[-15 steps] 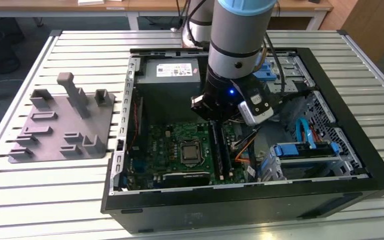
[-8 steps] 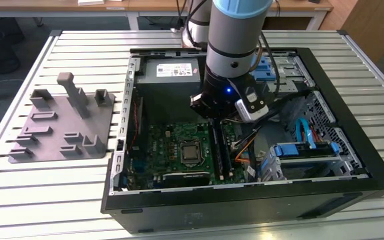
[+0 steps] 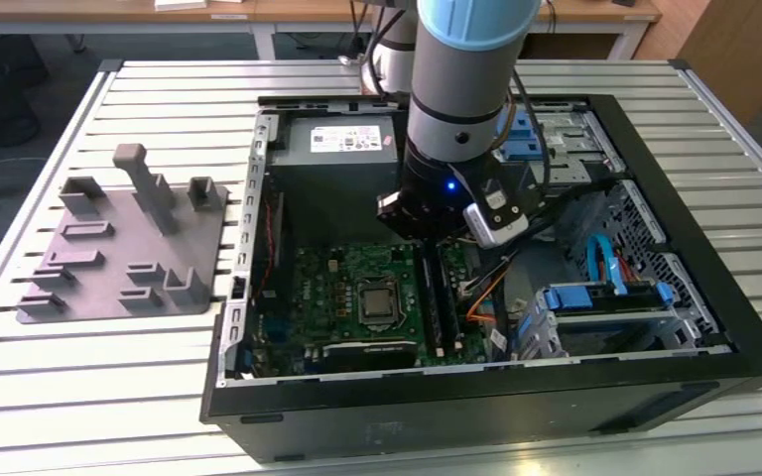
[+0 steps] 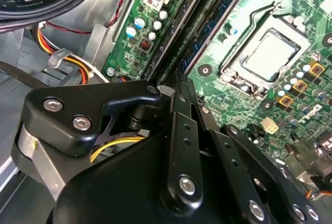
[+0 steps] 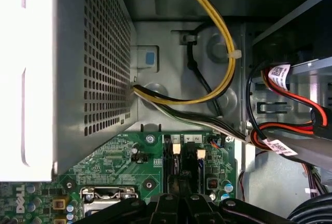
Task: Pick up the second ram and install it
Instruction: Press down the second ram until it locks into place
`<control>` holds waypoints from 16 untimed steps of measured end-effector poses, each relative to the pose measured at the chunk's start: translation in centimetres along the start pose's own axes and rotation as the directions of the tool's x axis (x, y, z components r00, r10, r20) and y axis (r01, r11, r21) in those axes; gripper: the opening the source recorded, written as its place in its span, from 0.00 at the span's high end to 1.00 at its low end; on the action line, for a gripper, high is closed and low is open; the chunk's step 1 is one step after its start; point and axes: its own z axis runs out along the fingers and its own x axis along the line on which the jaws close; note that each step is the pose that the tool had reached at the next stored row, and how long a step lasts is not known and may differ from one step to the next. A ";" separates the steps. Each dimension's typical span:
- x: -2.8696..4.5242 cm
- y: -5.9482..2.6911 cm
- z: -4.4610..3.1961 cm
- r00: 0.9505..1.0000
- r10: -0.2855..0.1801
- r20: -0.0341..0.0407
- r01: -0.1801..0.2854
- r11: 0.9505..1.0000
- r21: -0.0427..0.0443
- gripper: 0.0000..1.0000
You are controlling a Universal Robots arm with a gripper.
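the robot's grey and pale blue arm (image 3: pixel 458 89) reaches down into the open black computer case (image 3: pixel 698 258) that lies on the slatted white table (image 3: pixel 156 397). its black end effector (image 3: pixel 424 230) hangs low over the narrow black memory slots (image 3: pixel 437 293), just beside the silver processor socket (image 3: pixel 378 305) on the green motherboard (image 3: pixel 334 288).

in the second wrist view the end effector (image 4: pixel 179 86) has its fingers drawn close together right above the slot lines. a long thin dark blue-green circuit stick, the second ram (image 4: pixel 218 14), appears to lie in the slot running away from the fingertips, though whether it sits fully home i cannot tell. the grey plastic holder with upright posts (image 3: pixel 130 243) stands well apart on the table, at the exterior view's left, with no stick showing in it.

my judgement: the pick-up is done and the install step is in hand. what it calls for is straight, even downward pressure along the stick, kept aligned with the slot so it does not tilt or bind.
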 end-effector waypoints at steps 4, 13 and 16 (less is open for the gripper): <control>0.00 0.02 0.03 1.000 0.000 0.001 0.000 1.000 0.001 0.90; 0.00 0.14 0.08 1.000 -0.001 0.001 0.001 1.000 0.019 0.90; 0.00 0.17 0.08 1.000 -0.002 0.001 0.002 1.000 0.020 0.90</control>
